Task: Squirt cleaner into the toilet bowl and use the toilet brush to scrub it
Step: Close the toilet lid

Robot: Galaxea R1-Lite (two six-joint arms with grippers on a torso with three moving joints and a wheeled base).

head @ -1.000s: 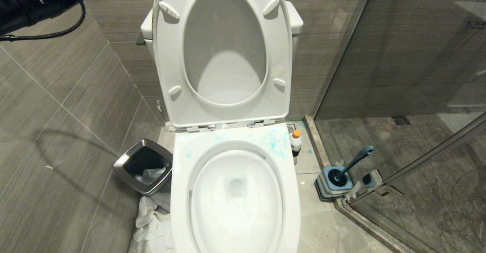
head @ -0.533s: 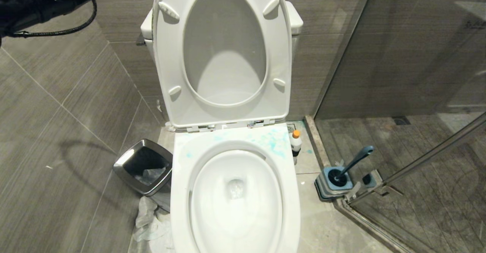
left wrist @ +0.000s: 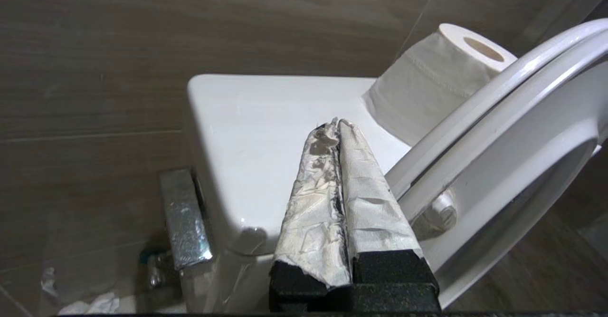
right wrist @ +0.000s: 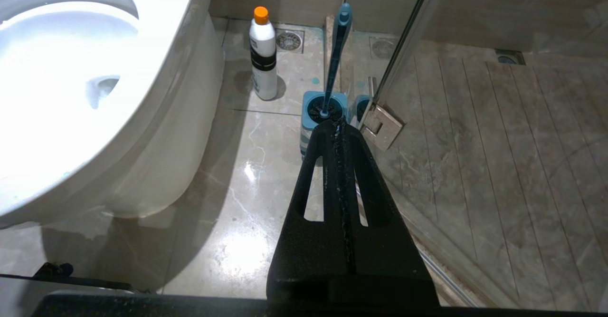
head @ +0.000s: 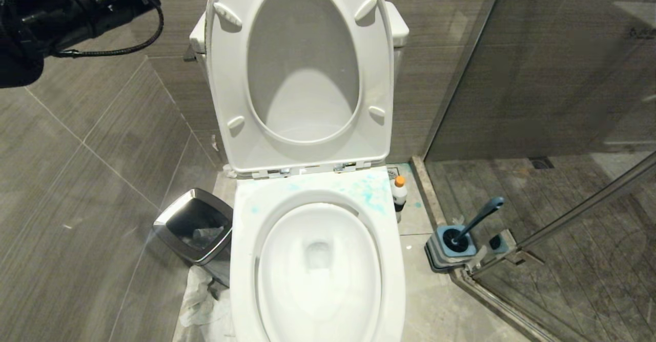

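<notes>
- left gripper [left wrist: 338, 123] up high by the cistern [left wrist: 266, 131], taped fingers [left wrist: 365, 188] pressed together, nothing between them; in head view the left arm [head: 66, 8] shows only at the top left corner
- gripper tip hangs over the cistern lid, just beside the raised seat and lid [left wrist: 503, 131]; can't tell if it touches the tank
- toilet paper roll [left wrist: 437, 79] stands on the cistern top behind the raised lid
- chrome flush lever [left wrist: 183, 222] on the cistern's side, below the gripper
- right gripper [right wrist: 338, 126] well above the floor [right wrist: 237, 203], black fingers closed flat against each other, empty
- toilet bowl [head: 318, 265] open, seat and lid [head: 302, 70] tilted up against the tank; teal-blue smears on the back of the rim [head: 366, 190], pale water in the bowl
- cleaner [head: 399, 194] upright on the floor just right of the bowl, orange cap on; also seen in right wrist view [right wrist: 263, 60]
- toilet brush [head: 476, 221] standing in its square holder [head: 451, 249], handle leaning right, next to the glass shower door [head: 564, 214]; in right wrist view the brush [right wrist: 335, 55] sits just past the right gripper tip, not touched
- steel waste bin [head: 193, 225] on the floor left of the bowl, crumpled paper [head: 202, 301] lying in front of it
</notes>
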